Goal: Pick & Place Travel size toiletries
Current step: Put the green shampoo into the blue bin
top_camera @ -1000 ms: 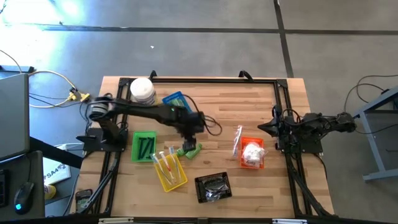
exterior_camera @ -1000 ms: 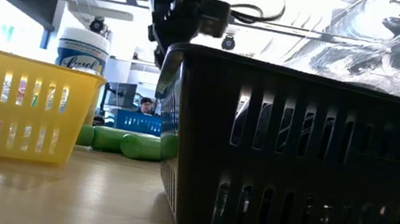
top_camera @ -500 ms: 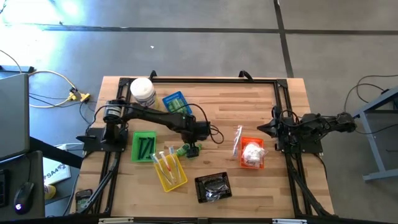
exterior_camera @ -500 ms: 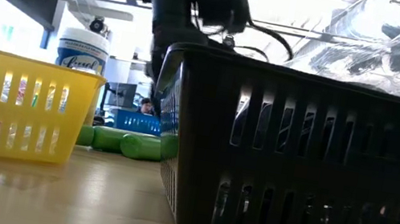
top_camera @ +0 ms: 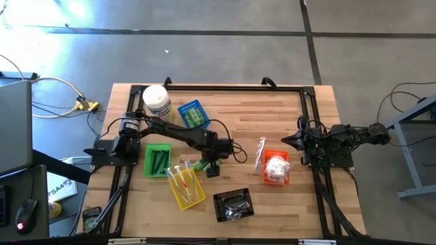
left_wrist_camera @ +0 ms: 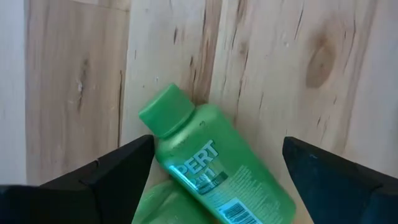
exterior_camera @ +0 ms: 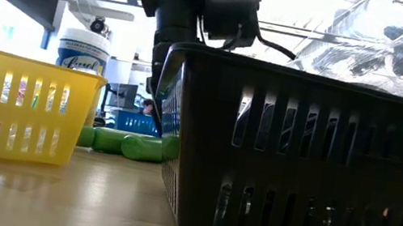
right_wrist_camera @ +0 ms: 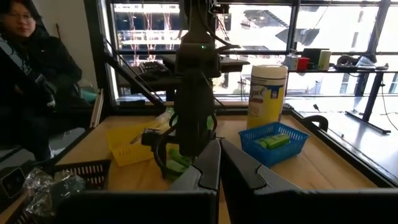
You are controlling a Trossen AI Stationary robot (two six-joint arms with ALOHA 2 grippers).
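Green bottle [left_wrist_camera: 211,165] now between left gripper's [left_wrist_camera: 214,177] lowered, fully spread fingers [left_wrist_camera: 112,174]; right gripper [right_wrist_camera: 219,163] clenched.

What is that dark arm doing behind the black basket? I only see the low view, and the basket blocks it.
Observer: The left gripper hangs open over a green bottle lying on the table, one finger on each side, not closed on it.
Operator: Where might that bottle go?
Observer: Probably the blue basket beside the white jar; from above, it holds other green items.
Operator: And the second arm?
Observer: The right gripper is shut and waits folded at the table's right edge, touching nothing.
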